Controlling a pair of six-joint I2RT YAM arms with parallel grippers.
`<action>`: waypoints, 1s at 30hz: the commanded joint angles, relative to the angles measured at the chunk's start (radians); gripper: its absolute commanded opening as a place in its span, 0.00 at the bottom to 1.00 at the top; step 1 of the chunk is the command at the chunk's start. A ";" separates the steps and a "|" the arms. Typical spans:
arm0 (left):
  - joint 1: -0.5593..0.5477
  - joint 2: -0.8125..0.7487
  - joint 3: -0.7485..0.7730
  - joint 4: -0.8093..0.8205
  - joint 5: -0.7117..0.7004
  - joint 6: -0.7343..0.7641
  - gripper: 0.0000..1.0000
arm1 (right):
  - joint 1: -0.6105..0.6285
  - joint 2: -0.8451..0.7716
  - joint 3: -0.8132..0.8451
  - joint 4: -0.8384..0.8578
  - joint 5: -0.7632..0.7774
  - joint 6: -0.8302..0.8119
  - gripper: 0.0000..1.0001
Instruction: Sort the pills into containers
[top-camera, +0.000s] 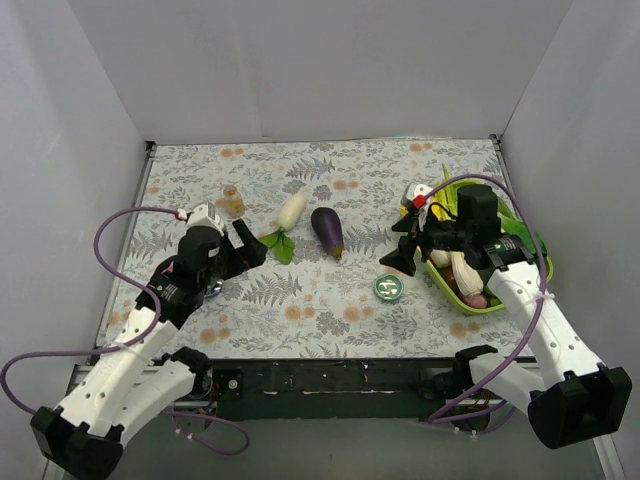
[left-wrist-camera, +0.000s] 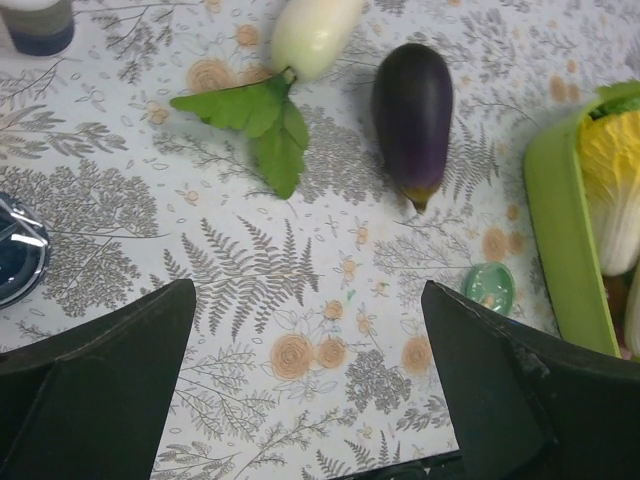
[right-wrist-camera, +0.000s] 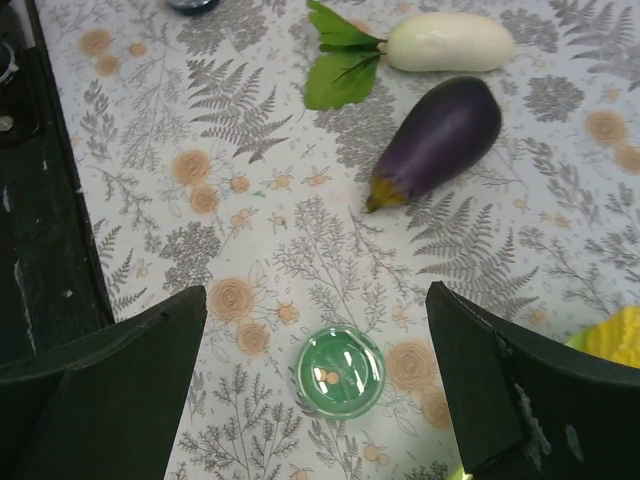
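Green-topped tin sits on the counter near, right of centre, close to my right gripper, whose jaws are wide and empty. Silvery-blue tin lies left, beside the left gripper, likewise spread and empty. Amber bottle stands far left. Risk, in my judgement: a shallow tin skids away as the jaws close. I can make out no loose pills.

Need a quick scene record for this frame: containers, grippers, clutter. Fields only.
green-topped tin: flat on the patterned cloth, just left of the tray
silvery-blue tin: on the cloth beside the left gripper, partly cut off
amber bottle: far side, left of the white vegetable
left gripper: open, holding nothing
right gripper: open, holding nothing, hovering by the green-topped tin
clutter: eggplant, white vegetable with a leaf, lime-green tray of vegetables
loose pills: none I can make out
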 joint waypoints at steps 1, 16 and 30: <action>0.161 0.039 -0.051 0.059 0.108 0.004 0.98 | 0.029 -0.017 -0.066 0.062 -0.081 -0.059 0.98; 0.419 0.285 -0.145 0.060 -0.097 -0.089 0.98 | 0.029 -0.027 -0.207 0.164 -0.104 -0.053 0.98; 0.485 0.483 -0.125 0.062 -0.121 -0.154 0.98 | 0.030 -0.058 -0.247 0.184 -0.124 -0.045 0.98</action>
